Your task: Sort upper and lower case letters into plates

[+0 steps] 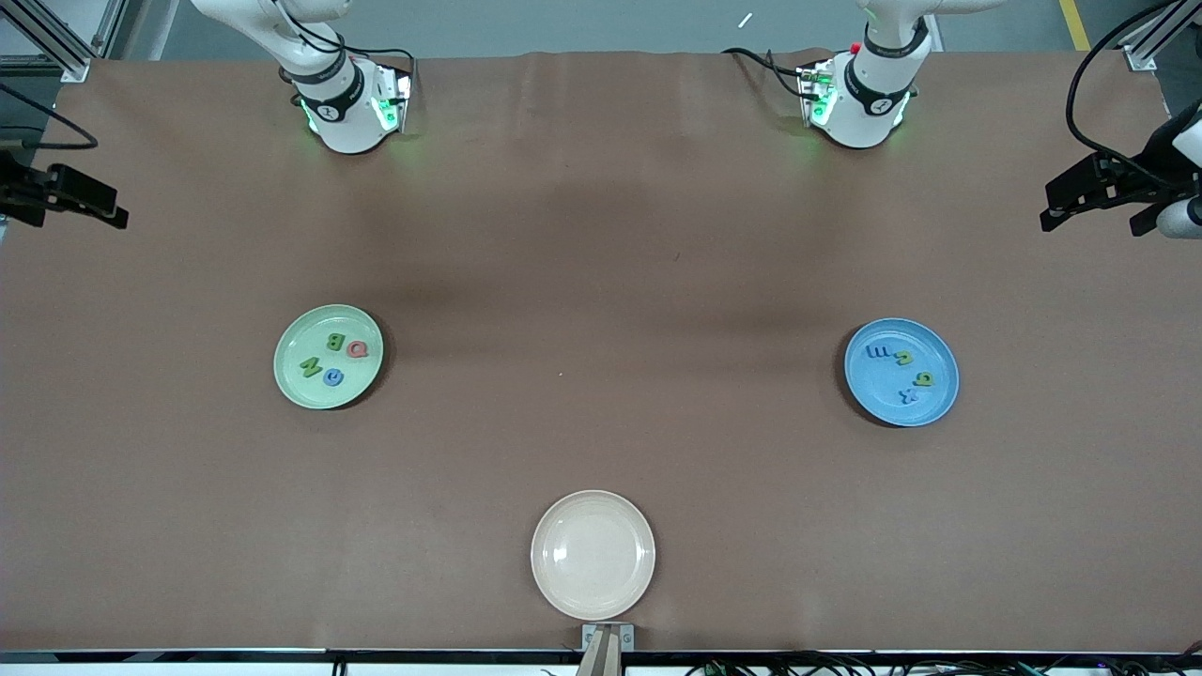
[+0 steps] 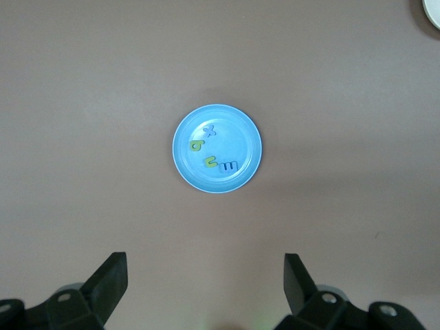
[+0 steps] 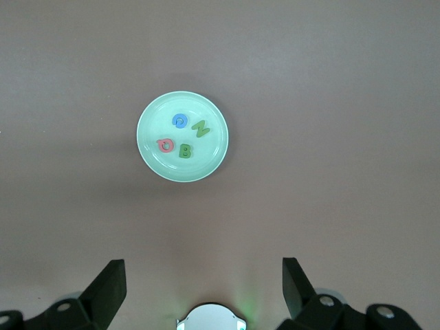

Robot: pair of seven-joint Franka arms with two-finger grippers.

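The pale mint green plate point(image 1: 285, 361) point(image 3: 157, 122) lies toward the right arm's end of the table. It holds several letters, among them a green B point(image 1: 334, 342), a red one point(image 1: 357, 349) and a green N point(image 1: 310, 366). The blue plate point(image 1: 878, 387) point(image 2: 239, 136) lies toward the left arm's end and holds several letters, two green point(image 2: 197, 146) and two blue point(image 2: 229, 166). My left gripper point(image 2: 205, 276) hangs open and empty high above the table, looking down on the blue plate. My right gripper point(image 3: 203, 278) is likewise open and empty, high up with the mint plate in view.
A beige cream plate point(image 1: 593, 554) with nothing in it sits near the front edge, midway between the two ends. The arm bases point(image 1: 352, 103) point(image 1: 859, 99) stand along the table's back edge. My black grippers point(image 1: 66, 192) point(image 1: 1108, 188) reach in at both ends.
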